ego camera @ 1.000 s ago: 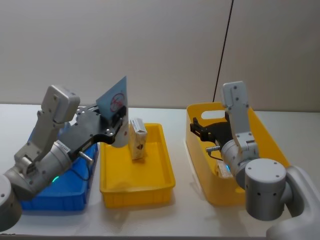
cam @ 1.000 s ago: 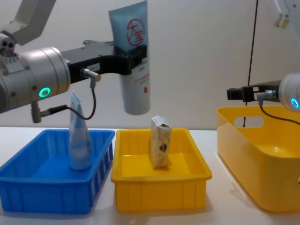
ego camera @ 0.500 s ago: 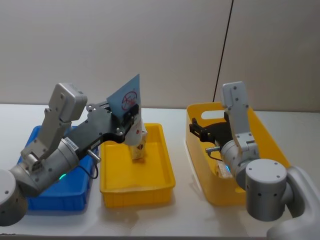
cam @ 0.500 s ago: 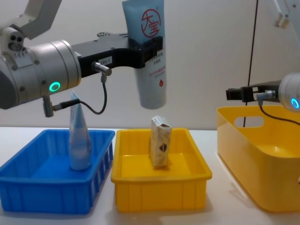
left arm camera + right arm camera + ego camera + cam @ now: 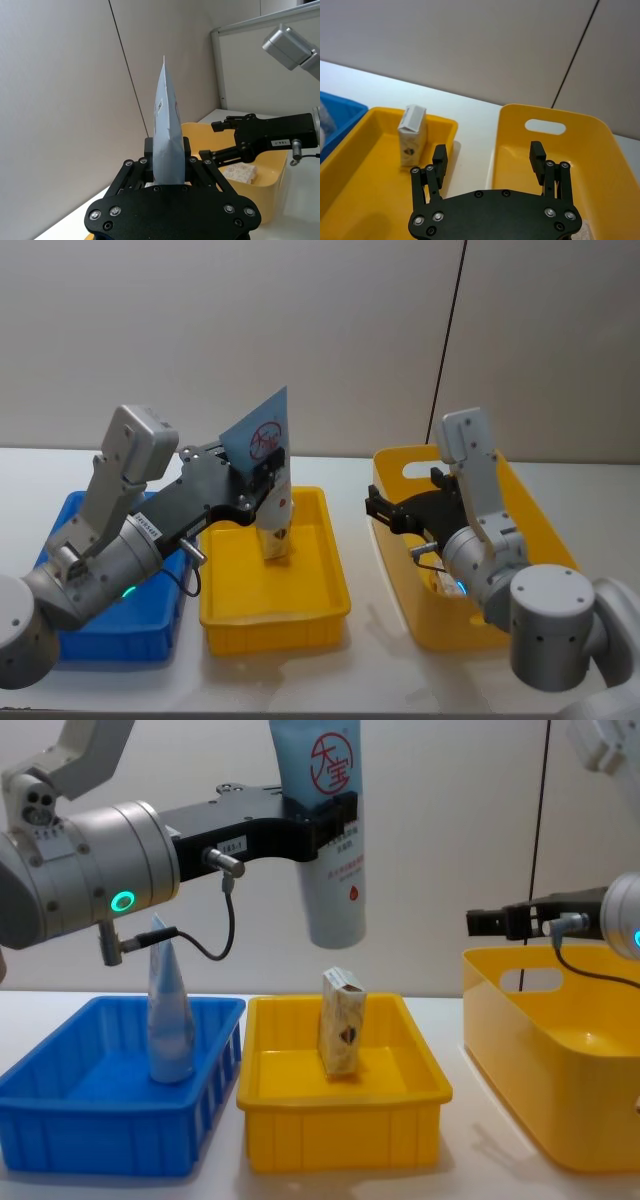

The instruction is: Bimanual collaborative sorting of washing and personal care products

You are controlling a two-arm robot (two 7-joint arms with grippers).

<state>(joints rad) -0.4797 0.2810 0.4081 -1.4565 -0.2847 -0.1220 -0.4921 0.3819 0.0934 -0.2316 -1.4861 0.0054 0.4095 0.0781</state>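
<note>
My left gripper is shut on a pale-blue tube with a red round logo. It holds the tube cap down, high above the yellow tray. A beige carton stands upright in that tray, right under the tube. A second pale-blue tube stands in the blue bin. My right gripper is open and empty, level with the left rim of the yellow basket and pointing toward the tray. In the right wrist view its fingers frame the gap beside the tray and the basket wall.
A pale packet lies on the floor of the yellow basket. Blue bin, yellow tray and basket stand in a row from left to right on the white table. A dark seam runs down the back wall.
My left gripper has carried the tube a little to the right, above the tray. The right gripper has shifted left, out over the basket's rim.
</note>
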